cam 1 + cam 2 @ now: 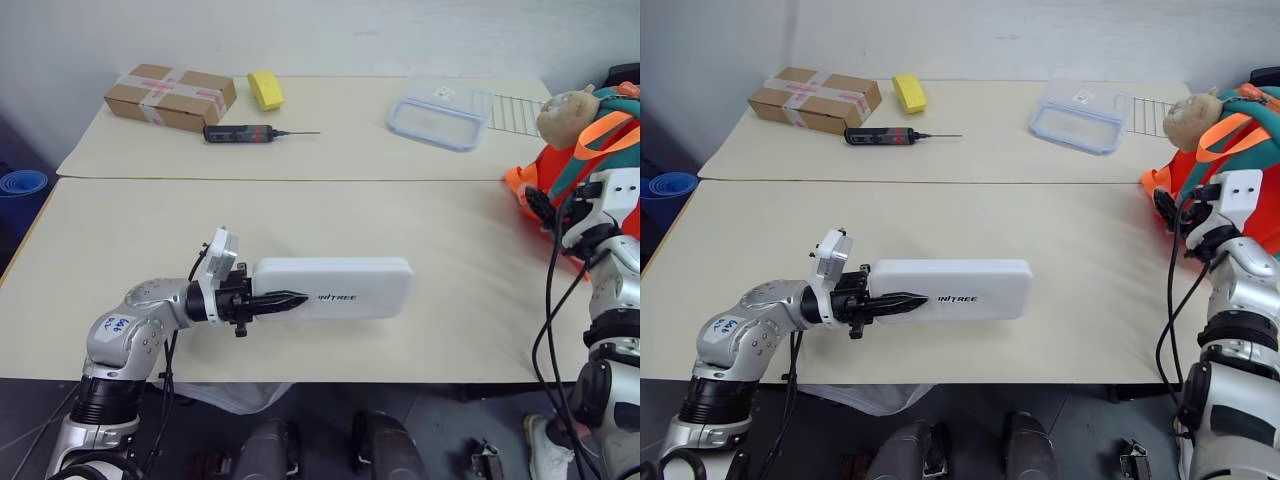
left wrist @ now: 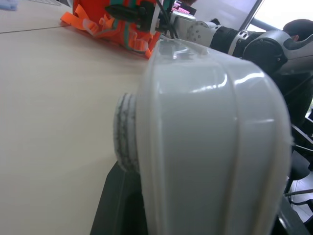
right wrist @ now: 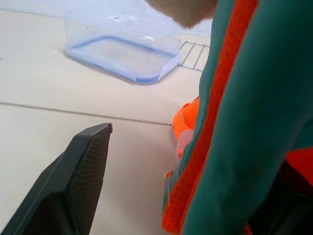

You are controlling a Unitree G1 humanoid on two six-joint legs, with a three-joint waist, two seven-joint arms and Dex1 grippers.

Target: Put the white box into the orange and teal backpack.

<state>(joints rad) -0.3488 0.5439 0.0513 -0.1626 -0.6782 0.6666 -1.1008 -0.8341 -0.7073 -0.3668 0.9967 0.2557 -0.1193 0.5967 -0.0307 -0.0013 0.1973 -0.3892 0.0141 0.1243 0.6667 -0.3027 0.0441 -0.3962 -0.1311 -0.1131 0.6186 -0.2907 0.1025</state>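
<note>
Left pincer (image 1: 285, 299) clamps near end of white box (image 1: 335, 288), one black finger (image 1: 895, 300) lying across its logo side. Box held on its long edge, level, over near desk (image 1: 120, 260), long side pointing toward robot's right. Orange and teal backpack (image 1: 1240, 150) sits at desk's right edge, tan plush charm (image 1: 1192, 113) on top. Right pincer (image 1: 1168, 207) at backpack's left side, fabric between its fingers; whether jaws grip, cannot tell. Far desk carries clear container (image 1: 438, 112), taped cardboard box (image 1: 170, 96), yellow sponge (image 1: 265, 90), black tool (image 1: 245, 133).
</note>
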